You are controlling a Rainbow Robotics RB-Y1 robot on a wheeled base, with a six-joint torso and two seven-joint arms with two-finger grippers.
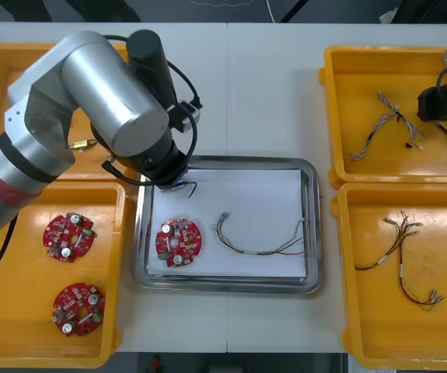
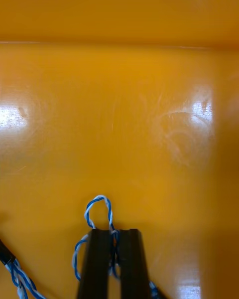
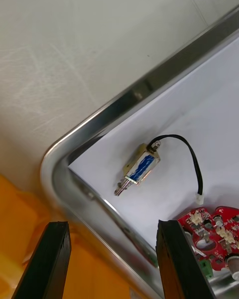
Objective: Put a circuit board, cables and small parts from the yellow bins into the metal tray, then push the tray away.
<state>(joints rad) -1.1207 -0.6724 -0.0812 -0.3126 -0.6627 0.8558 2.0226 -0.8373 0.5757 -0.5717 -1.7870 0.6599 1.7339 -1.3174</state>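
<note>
My left gripper (image 3: pixel 110 224) stands open just above the far left corner of the metal tray (image 3: pixel 99 124). A small metal part (image 3: pixel 141 167) with a black lead lies on the white inside of the tray, past the fingertips and apart from them. A red circuit board (image 1: pixel 178 241) and a thin multi-coloured cable (image 1: pixel 262 239) also lie in the tray (image 1: pixel 310 225). My right gripper (image 2: pixel 114 231) is low in the far right yellow bin (image 1: pixel 340 116), shut on a twisted blue and white cable (image 2: pixel 97 204) whose loop sticks out past the fingertips.
The near left bin (image 1: pixel 114 342) holds two more circuit boards (image 1: pixel 68 235). A small metal part (image 1: pixel 83 144) lies in the far left bin. Red and yellow cables (image 1: pixel 410 264) lie in the near right bin, and more cables (image 1: pixel 386 124) in the far right one.
</note>
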